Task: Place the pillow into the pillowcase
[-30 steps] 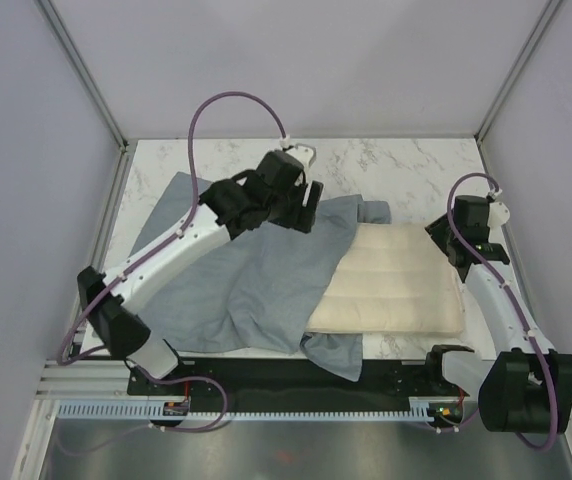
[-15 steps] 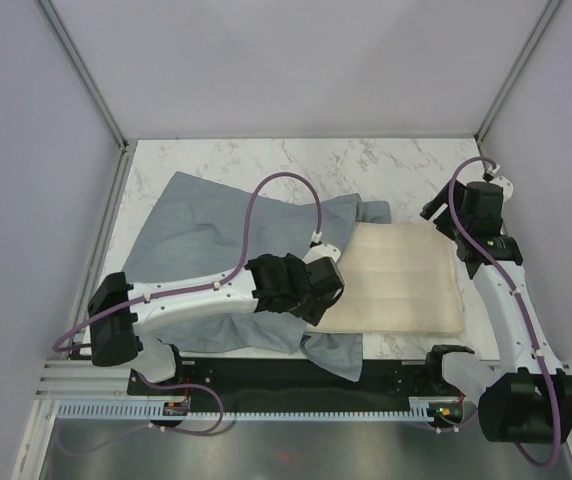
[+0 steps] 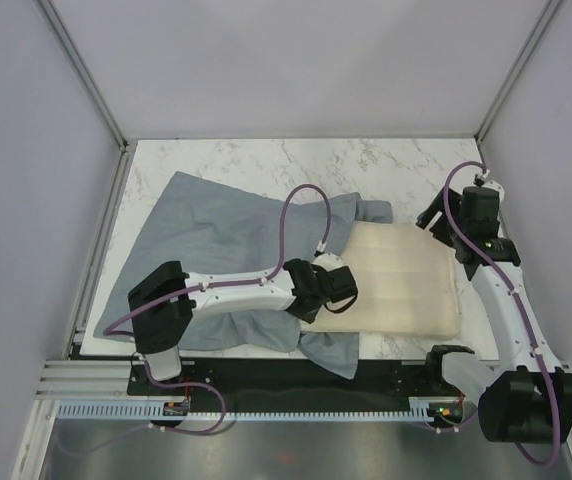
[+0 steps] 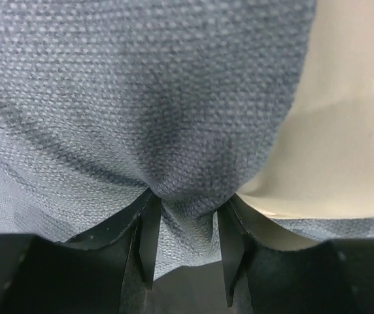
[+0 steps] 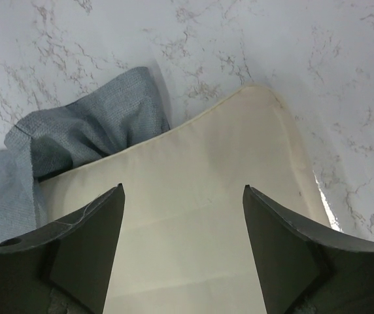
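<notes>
The cream quilted pillow (image 3: 401,280) lies flat on the right half of the table. The pillowcase (image 3: 216,235) is spread to its left with the grey-blue side showing, and its edge runs along and under the pillow's left side. My left gripper (image 3: 334,292) is low at that edge. In the left wrist view the left gripper (image 4: 190,196) is closing on a bunched fold of pillowcase (image 4: 141,98), with the pillow (image 4: 344,131) just to its right. My right gripper (image 3: 436,217) hovers open and empty over the pillow's far right corner (image 5: 206,196); a pillowcase corner (image 5: 95,131) lies beyond.
White marble tabletop (image 3: 366,165) with grey walls on three sides. A black base rail (image 3: 296,375) runs along the near edge. A flap of pillowcase (image 3: 336,352) hangs over the front edge below the pillow.
My left arm has swung from the far side of the pillowcase to its near edge beside the pillow and is closing on fabric. My right gripper has shifted slightly toward the back.
</notes>
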Controlling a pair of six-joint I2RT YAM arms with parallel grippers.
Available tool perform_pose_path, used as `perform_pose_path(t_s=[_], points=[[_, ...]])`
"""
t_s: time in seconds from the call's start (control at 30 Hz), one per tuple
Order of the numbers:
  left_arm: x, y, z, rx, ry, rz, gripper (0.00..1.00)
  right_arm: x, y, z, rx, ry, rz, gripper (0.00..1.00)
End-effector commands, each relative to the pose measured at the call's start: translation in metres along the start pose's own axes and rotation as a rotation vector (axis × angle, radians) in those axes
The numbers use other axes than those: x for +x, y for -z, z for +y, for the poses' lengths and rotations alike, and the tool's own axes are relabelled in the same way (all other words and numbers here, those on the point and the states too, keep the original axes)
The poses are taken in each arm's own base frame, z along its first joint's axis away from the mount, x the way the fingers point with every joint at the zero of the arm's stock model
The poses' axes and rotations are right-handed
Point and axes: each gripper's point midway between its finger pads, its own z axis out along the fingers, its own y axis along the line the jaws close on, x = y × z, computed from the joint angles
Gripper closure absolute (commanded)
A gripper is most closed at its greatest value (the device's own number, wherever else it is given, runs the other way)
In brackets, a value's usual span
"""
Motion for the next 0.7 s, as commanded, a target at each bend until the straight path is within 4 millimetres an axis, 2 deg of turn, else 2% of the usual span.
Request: perform_pose_path(t_s=[0.0, 0.03, 0.07, 0.1, 0.13, 0.17, 0.2, 0.27, 0.3, 0.33, 0.37, 0.4, 0.43, 0.47, 0.5, 0.53, 0.57, 0.6, 0.63, 0.67], points=[[-0.021, -0.022, 0.029, -0.088, 0.119, -0.004, 0.55, 0.012, -0.001, 0.003, -0.040, 0.026, 0.032, 0.20], [-0.024, -0.024, 0.036, -0.097, 0.140, 0.000, 0.55, 0.013, -0.003, 0.003, -0.041, 0.025, 0.031, 0.20], [-0.028, -0.026, 0.044, -0.104, 0.163, 0.002, 0.55, 0.023, -0.005, 0.006, -0.064, 0.028, 0.063, 0.20], [-0.042, -0.034, 0.063, -0.114, 0.098, -0.004, 0.85, 0.027, -0.006, 0.008, -0.073, 0.029, 0.068, 0.20], [-0.078, -0.041, 0.041, 0.023, 0.175, -0.096, 0.98, 0.030, -0.007, 0.011, -0.089, 0.029, 0.071, 0.20], [-0.089, -0.045, 0.042, 0.055, 0.196, -0.105, 0.98, 0.039, -0.007, 0.016, -0.111, 0.041, 0.090, 0.20], [-0.110, -0.052, 0.057, 0.044, 0.228, -0.120, 0.98, 0.046, -0.006, 0.024, -0.154, 0.050, 0.112, 0.21], [-0.131, -0.057, 0.072, 0.019, 0.252, -0.141, 0.98, 0.062, 0.000, 0.053, -0.261, 0.115, 0.145, 0.22], [-0.153, -0.055, 0.087, 0.013, 0.283, -0.178, 0.98, 0.070, 0.005, 0.067, -0.332, 0.171, 0.168, 0.22], [-0.160, -0.057, 0.094, 0.003, 0.301, -0.183, 0.98, 0.073, 0.008, 0.079, -0.368, 0.208, 0.170, 0.22], [-0.168, -0.054, 0.100, 0.014, 0.320, -0.198, 0.98, 0.080, 0.018, 0.099, -0.425, 0.261, 0.178, 0.22], [-0.180, -0.052, 0.114, 0.014, 0.346, -0.217, 0.98, 0.085, 0.023, 0.109, -0.460, 0.312, 0.183, 0.22], [-0.186, -0.047, 0.121, 0.018, 0.357, -0.231, 0.98, 0.085, 0.028, 0.119, -0.480, 0.346, 0.170, 0.21], [-0.192, -0.042, 0.127, 0.027, 0.367, -0.245, 0.98, 0.094, 0.037, 0.131, -0.521, 0.392, 0.178, 0.20], [-0.195, -0.040, 0.141, 0.021, 0.386, -0.254, 0.93, 0.099, 0.041, 0.138, -0.545, 0.424, 0.180, 0.19], [-0.199, -0.030, 0.149, 0.028, 0.398, -0.276, 0.87, 0.101, 0.042, 0.141, -0.554, 0.475, 0.164, 0.16], [-0.196, -0.028, 0.153, 0.044, 0.402, -0.272, 0.80, 0.109, 0.049, 0.149, -0.578, 0.516, 0.165, 0.13], [-0.195, -0.026, 0.164, 0.048, 0.421, -0.272, 0.62, 0.112, 0.049, 0.151, -0.581, 0.546, 0.156, 0.10], [-0.193, -0.021, 0.168, 0.058, 0.429, -0.276, 0.50, 0.113, 0.047, 0.153, -0.572, 0.585, 0.139, 0.09], [-0.186, -0.016, 0.171, 0.069, 0.434, -0.277, 0.43, 0.119, 0.050, 0.157, -0.580, 0.609, 0.138, 0.08]])
